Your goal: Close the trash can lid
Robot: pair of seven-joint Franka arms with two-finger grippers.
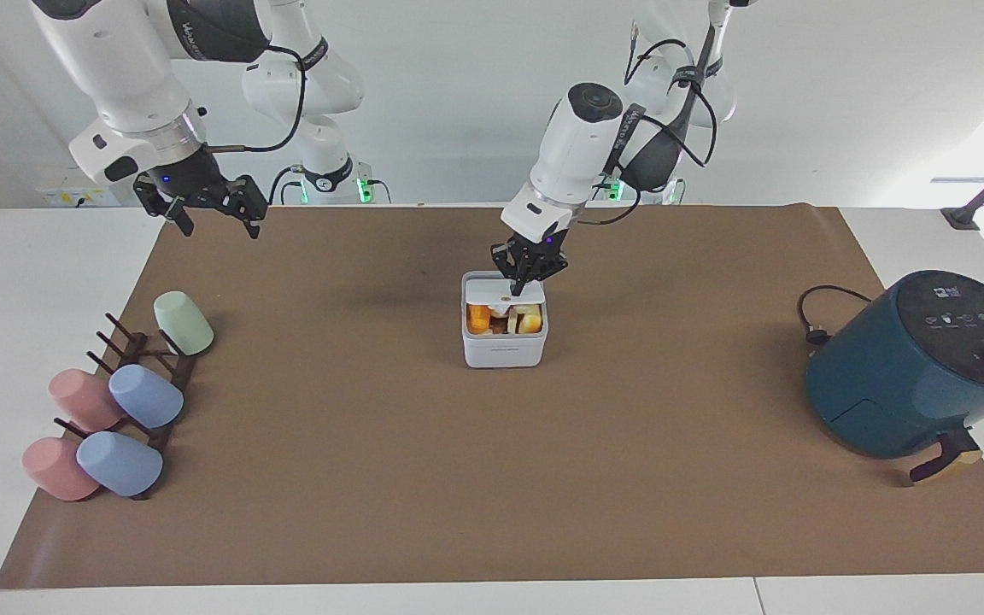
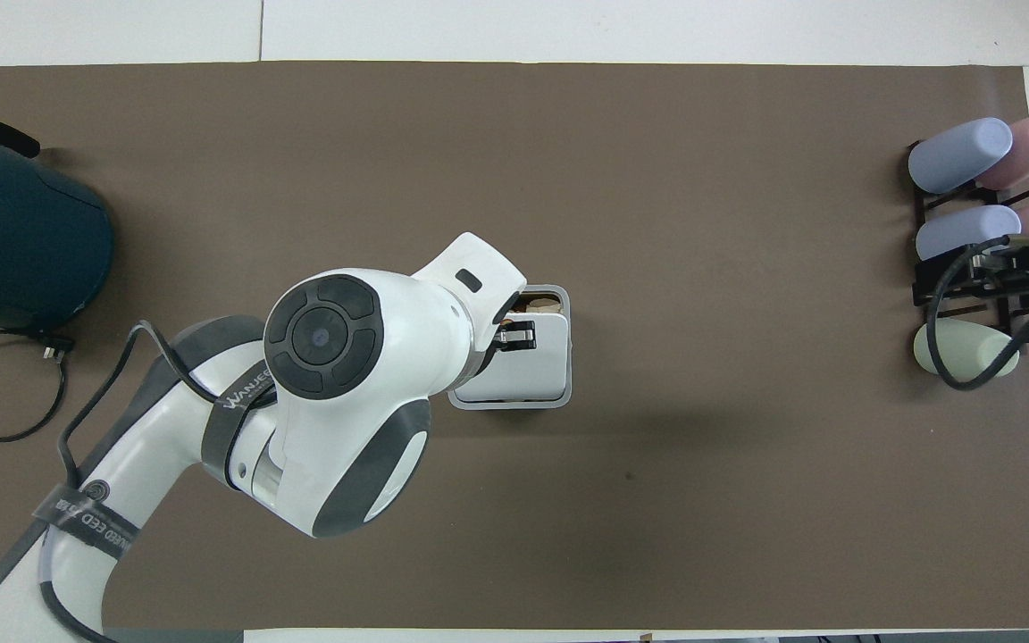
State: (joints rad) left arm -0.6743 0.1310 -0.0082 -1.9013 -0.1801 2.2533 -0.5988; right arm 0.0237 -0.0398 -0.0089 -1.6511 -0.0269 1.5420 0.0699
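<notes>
Small white plastic cube trash can [image 1: 505, 348] holds orange and yellow pieces [image 1: 500, 321]; brown paper mat [image 1: 492, 478] covers the white counter [image 1: 31, 282]; round teal air fryer [image 1: 910, 376], black top

Left arm [image 2: 238, 420]: grey band reads "WANJEE…", cut off by arm's curve in overhead view; lower strap [image 2: 90, 522] shows "…EED CO", partly readable.

Right arm [image 1: 202, 26]: dark band carries white lettering, starts "WAN…", remainder illegible in facing view.

Air fryer [image 1: 919, 367]: small white icons and marks on top panel [image 1: 966, 318], too small to read.

Trash can [image 1: 505, 337]: faint grey mark on front wall, unreadable.
</notes>
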